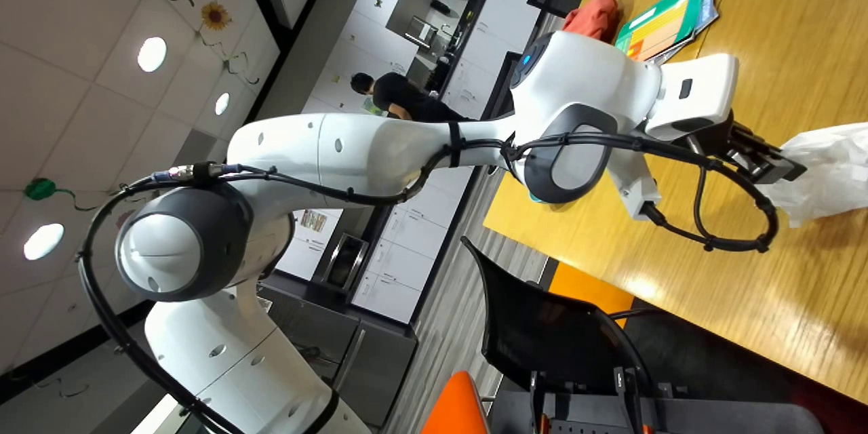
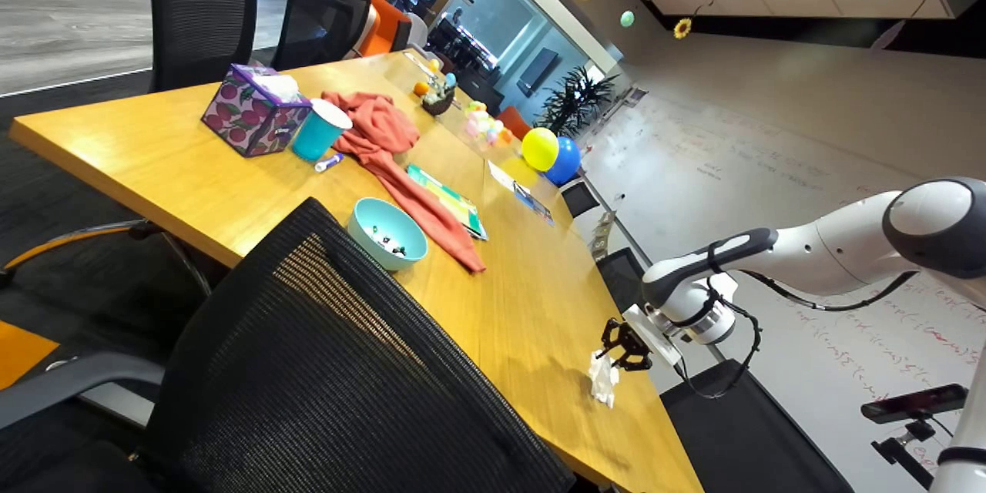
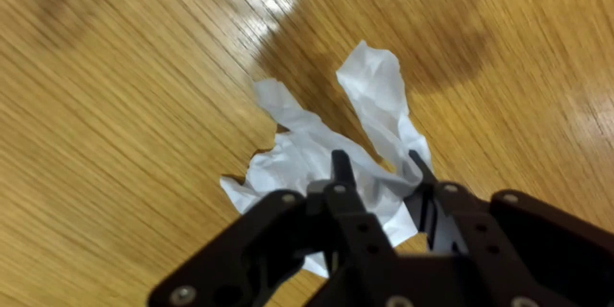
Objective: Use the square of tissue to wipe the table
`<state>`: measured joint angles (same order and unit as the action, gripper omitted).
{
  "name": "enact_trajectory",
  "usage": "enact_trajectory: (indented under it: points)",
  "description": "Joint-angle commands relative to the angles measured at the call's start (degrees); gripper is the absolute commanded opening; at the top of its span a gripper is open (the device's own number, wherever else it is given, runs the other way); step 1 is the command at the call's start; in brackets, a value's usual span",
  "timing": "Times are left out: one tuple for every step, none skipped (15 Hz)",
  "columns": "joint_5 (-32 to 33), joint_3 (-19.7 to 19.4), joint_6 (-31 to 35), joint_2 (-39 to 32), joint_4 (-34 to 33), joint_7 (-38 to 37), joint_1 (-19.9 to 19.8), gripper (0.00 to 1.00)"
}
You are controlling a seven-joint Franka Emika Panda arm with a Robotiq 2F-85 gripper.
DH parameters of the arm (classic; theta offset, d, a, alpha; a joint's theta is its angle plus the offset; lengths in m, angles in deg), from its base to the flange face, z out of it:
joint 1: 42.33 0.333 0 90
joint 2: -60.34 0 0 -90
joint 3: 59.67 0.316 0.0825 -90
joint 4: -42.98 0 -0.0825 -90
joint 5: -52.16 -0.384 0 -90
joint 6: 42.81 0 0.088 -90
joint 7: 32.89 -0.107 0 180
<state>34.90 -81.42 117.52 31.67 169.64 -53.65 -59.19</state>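
Observation:
The white crumpled tissue [image 3: 288, 168] hangs from my gripper's fingers over the tan wooden table [image 3: 120, 120], with two strips sticking out toward the top of the wrist view. It also shows in both exterior views [image 1: 827, 173] [image 2: 603, 381]. My gripper [image 3: 376, 156] points down at the tissue, its two fingertips apart. Tissue shows between the fingers, and a fold touches the right finger. In an exterior view the gripper [image 2: 608, 360] is low over the table [image 2: 531, 308], at the tissue's top edge. Whether the fingertips touch the table cannot be told.
A red-orange cloth [image 2: 377, 123], a teal bowl [image 2: 387, 235], books [image 2: 451, 204], a blue cup [image 2: 316, 135], a marker [image 2: 329, 162] and a cherry-patterned tissue box [image 2: 250, 112] stand farther along the table. Black chairs [image 2: 331, 370] [image 1: 549, 319] stand at the table's edge.

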Motion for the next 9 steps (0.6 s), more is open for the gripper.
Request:
enact_trajectory:
  points:
    - [0.72, -0.60, -1.03, 2.17, 1.54, -2.34, 0.88, 0.62]
    - [0.81, -0.73, -1.12, 2.08, 1.42, -2.63, 1.02, 0.71]
    - [0.87, -0.90, -1.09, 2.01, 1.37, -3.15, 1.23, 0.78]
    - [0.88, -0.92, -1.14, 1.99, 1.30, -3.54, 1.31, 0.86]
    - [0.96, -1.00, -1.17, 1.93, 1.23, -3.83, 1.45, 0.93]
    - [0.92, -0.99, -1.22, 1.92, 1.18, -4.19, 1.49, 0.99]
    - [0.93, -0.97, -1.25, 1.92, 1.17, -4.35, 1.53, 1.00]
    - [0.93, -0.92, -1.25, 1.97, 1.21, -4.31, 1.56, 1.00]
    - [0.55, 0.11, -0.10, 0.14, 0.03, -2.68, 0.34, 0.99]
